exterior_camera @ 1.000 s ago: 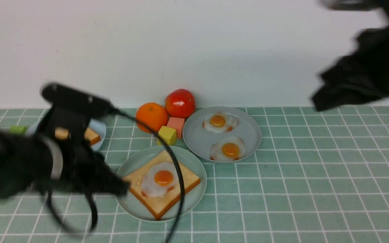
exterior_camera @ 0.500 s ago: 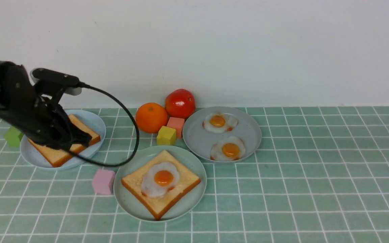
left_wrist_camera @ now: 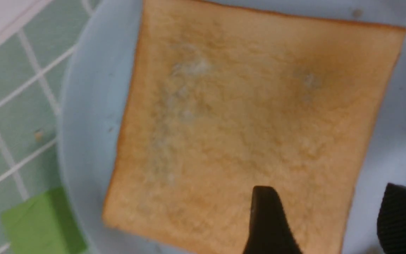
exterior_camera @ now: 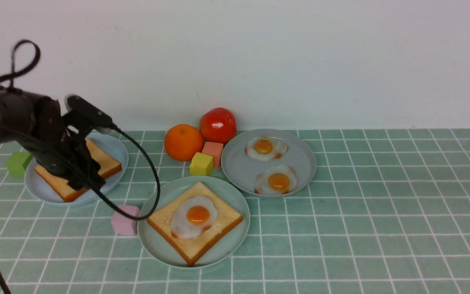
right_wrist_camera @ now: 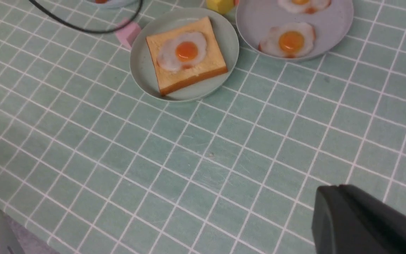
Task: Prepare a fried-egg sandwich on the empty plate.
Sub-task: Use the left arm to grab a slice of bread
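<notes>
Left gripper (left_wrist_camera: 326, 190) spread, straddling edge of toast slice (left_wrist_camera: 245, 116) on sky-blue plate (left_wrist_camera: 83, 106), left of sage-green plate (exterior_camera: 150, 241), green tiled tabletop (exterior_camera: 361, 228), white wall (exterior_camera: 300, 61)

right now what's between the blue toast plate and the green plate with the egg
A pink cube, right by the green plate's rim, with a black cable drooping across the gap. The front view shows it.
</notes>
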Motion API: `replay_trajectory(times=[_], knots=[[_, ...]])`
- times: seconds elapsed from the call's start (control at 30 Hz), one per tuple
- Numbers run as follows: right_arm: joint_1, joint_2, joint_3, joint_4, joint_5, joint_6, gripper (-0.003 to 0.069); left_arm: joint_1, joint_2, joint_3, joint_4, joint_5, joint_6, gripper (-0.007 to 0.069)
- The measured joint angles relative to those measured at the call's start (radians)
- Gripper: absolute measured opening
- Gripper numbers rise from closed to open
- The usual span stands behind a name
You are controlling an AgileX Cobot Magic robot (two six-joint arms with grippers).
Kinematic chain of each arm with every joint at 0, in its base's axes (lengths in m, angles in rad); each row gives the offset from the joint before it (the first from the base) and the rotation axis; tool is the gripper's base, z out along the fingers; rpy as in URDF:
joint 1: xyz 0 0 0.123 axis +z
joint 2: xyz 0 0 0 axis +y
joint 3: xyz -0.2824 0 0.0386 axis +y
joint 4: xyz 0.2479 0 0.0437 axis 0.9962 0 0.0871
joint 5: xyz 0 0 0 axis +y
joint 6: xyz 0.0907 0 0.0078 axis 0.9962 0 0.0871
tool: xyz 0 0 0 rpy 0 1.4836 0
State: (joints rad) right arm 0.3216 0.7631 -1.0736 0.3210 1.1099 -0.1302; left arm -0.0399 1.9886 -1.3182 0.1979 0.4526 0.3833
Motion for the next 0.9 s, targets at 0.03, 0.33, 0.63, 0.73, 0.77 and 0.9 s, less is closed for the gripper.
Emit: replay_trajectory(times=[0.03, 0.33, 0.63, 0.73, 0.77, 0.9], knots=[[0.0, 0.0, 0.0, 0.012, -0.002, 0.0, 0.0011, 0.0, 0.021, 0.0, 0.003, -0.011, 0.004, 0.0424], [0.0, 0.0, 0.0, 0.064, -0.008, 0.0, 0.0014, 0.0, 0.064, -0.02, 0.012, -0.035, -0.033, 0.0363], [0.0, -0.004, 0.0, 0.121, -0.007, -0.024, 0.0018, -0.003, 0.045, -0.023, 0.045, 0.015, -0.061, 0.0122], [0.0, -0.004, 0.0, 0.121, -0.002, -0.034, 0.0021, -0.003, -0.001, -0.011, 0.04, 0.063, -0.065, 0.0091], [0.0, -0.004, 0.0, 0.121, 0.004, -0.041, 0.0022, -0.002, -0.048, -0.008, 0.024, 0.083, -0.068, 0.0071], [0.0, -0.004, 0.0, 0.121, 0.008, -0.048, 0.0025, -0.031, -0.18, -0.007, -0.039, 0.125, -0.097, 0.0057]])
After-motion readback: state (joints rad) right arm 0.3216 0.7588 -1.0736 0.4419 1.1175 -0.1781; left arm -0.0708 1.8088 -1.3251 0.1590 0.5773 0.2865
